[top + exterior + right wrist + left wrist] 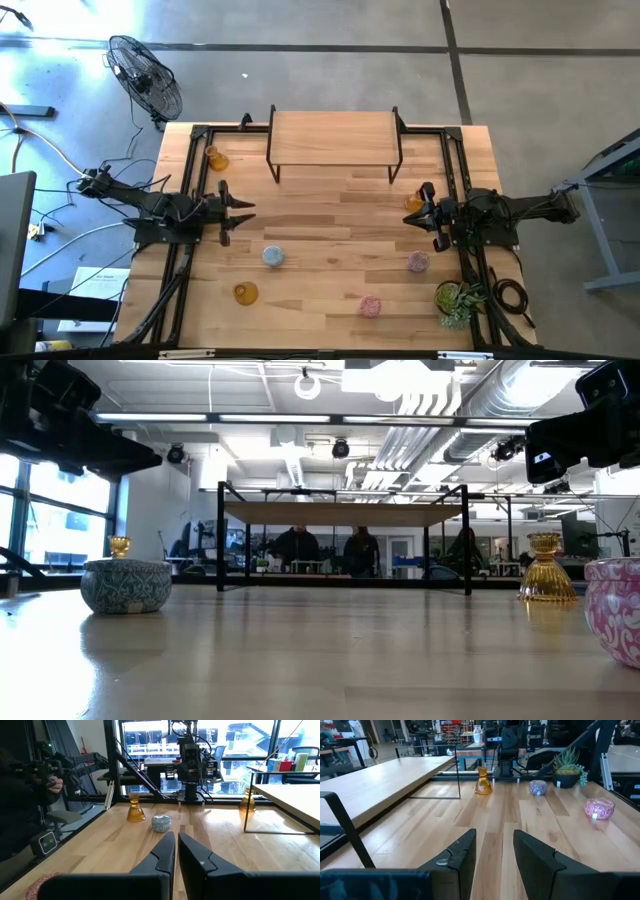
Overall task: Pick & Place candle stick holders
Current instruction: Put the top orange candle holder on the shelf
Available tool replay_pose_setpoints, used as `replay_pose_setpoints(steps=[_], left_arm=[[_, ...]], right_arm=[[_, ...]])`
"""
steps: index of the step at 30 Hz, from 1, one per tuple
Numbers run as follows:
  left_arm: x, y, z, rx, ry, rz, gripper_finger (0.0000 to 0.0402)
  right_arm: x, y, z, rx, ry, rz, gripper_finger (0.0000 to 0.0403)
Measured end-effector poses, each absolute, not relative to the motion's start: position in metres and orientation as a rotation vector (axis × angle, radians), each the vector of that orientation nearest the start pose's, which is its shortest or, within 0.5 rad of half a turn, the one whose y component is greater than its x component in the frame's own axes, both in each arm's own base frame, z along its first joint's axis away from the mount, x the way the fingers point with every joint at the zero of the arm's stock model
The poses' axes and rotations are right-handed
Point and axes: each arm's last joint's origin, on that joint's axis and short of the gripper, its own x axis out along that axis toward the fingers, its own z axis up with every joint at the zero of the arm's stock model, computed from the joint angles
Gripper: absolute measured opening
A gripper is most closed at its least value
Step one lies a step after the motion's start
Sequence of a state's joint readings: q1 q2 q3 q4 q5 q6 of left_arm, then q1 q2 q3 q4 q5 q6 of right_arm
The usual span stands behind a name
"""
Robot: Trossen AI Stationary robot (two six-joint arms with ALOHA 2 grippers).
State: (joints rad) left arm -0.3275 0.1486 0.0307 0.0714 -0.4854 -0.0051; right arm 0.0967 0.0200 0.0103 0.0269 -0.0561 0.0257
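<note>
The wooden table [330, 235] spread out under both my arms, and nothing on it had been gathered: I judged I was at the very start, choosing a first holder, with no grasp begun. The raised wooden shelf [335, 137] stood at the far edge, between my two arms and beyond both grippers; it looked the likely place to set things, though I could not be sure.

My left gripper [238, 208] hung over the left side of the table, its fingers [457, 857] parted a little way with only bare wood between them, holding nothing. My right gripper [418, 208] hung over the right side, fingers pressed together and empty.

The potted plant [458, 298] sat in front of my right gripper, near the front corner.

Then the small glass holders. An amber one [413, 202] stood just beside my right fingertips. A pink bowl [418, 262] lay near that gripper's side, another pink bowl [370, 306] farther forward. The pale blue bowl [273, 256] lay nearest my left gripper, ahead and toward the front edge; a second amber piece [245, 293] beyond it, a third [215, 158] back by the shelf leg.

Next I would need to open wider, lower over one holder, and centre it.
</note>
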Motion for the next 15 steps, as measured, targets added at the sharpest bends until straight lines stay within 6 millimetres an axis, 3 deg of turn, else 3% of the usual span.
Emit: replay_pose_setpoints(steps=[8, 15], left_arm=[[0.1014, -0.0202, 0.1698, 0.056, 0.038, 0.158, 0.0130], [0.1017, -0.0270, 0.1689, -0.018, 0.046, -0.078, 0.0129]], right_arm=[[0.0976, 0.0111, 0.1680, 0.026, -0.015, 0.153, 0.0017], [0.0976, 0.0111, 0.1680, 0.026, -0.015, 0.153, 0.0016]])
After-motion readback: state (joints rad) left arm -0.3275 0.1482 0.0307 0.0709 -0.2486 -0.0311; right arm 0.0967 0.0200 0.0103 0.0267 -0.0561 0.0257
